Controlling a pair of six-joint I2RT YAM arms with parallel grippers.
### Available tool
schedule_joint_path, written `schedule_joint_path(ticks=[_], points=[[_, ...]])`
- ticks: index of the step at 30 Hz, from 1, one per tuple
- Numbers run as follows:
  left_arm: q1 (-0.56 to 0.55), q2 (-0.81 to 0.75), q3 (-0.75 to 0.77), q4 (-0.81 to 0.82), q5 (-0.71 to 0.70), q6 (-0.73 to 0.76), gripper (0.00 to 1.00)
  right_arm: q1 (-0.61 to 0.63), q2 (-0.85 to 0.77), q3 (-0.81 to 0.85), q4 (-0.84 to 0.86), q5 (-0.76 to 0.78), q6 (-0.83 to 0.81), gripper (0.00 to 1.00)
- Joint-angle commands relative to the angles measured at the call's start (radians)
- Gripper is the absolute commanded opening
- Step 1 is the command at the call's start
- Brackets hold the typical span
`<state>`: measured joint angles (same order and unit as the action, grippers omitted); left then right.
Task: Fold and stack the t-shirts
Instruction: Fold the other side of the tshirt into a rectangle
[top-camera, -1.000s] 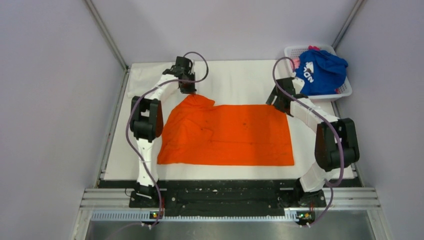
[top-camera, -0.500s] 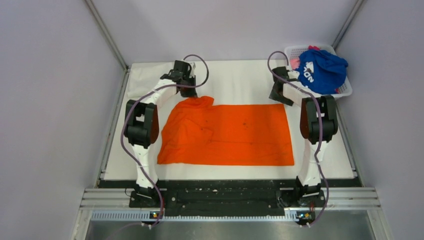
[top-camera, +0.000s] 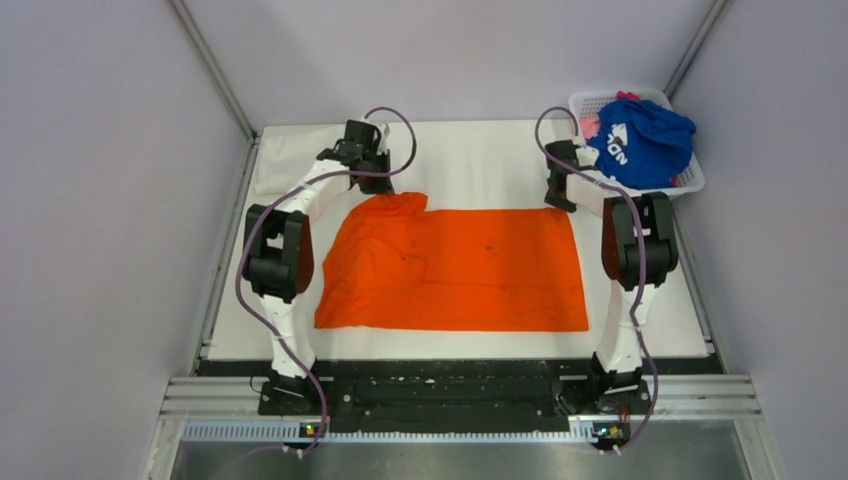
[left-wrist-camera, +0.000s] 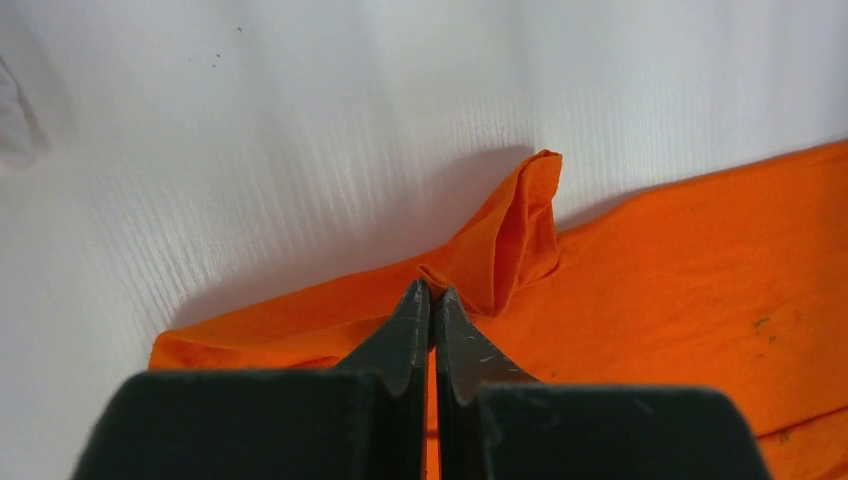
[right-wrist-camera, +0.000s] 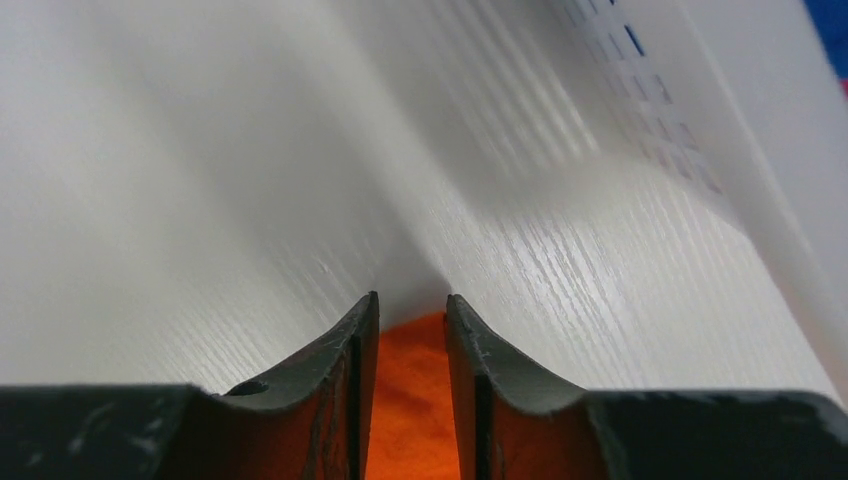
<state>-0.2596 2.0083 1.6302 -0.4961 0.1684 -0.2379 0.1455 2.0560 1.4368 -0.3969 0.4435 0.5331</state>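
Top view: orange shirt (top-camera: 455, 270) flat mid-counter (top-camera: 480, 155), left gripper (top-camera: 376, 186) and right gripper (top-camera: 557, 197) at its far corners, guessing setup for a fold toward near edge. Blue shirt (top-camera: 640, 140) heaped in basket (top-camera: 690, 184), pink shirt (top-camera: 593, 125) barely peeking out.
Left wrist: left gripper (left-wrist-camera: 432, 290) pressed together, seems to be pinching bunched corner.
Right wrist: right gripper (right-wrist-camera: 412, 300) slightly spread over corner, contact unclear, basket cut off.
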Motion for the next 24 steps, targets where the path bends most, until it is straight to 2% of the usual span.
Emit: schedule_joint_path(ticks=[1, 10, 15, 24], points=[[-0.006, -0.073, -0.018, 0.033, 0.013, -0.015, 0.00, -0.005, -0.051, -0.066, 0.001, -0.037, 0.013, 0.30], [-0.010, -0.103, -0.049, 0.041, 0.016, -0.025, 0.00, -0.005, -0.105, -0.134, 0.018, -0.014, 0.014, 0.23], [-0.012, -0.116, -0.064, 0.050, 0.019, -0.030, 0.00, -0.005, -0.118, -0.158, 0.056, -0.020, 0.009, 0.00], [-0.019, -0.181, -0.113, 0.038, 0.008, -0.037, 0.00, 0.045, -0.260, -0.201, 0.091, 0.010, -0.118, 0.00]])
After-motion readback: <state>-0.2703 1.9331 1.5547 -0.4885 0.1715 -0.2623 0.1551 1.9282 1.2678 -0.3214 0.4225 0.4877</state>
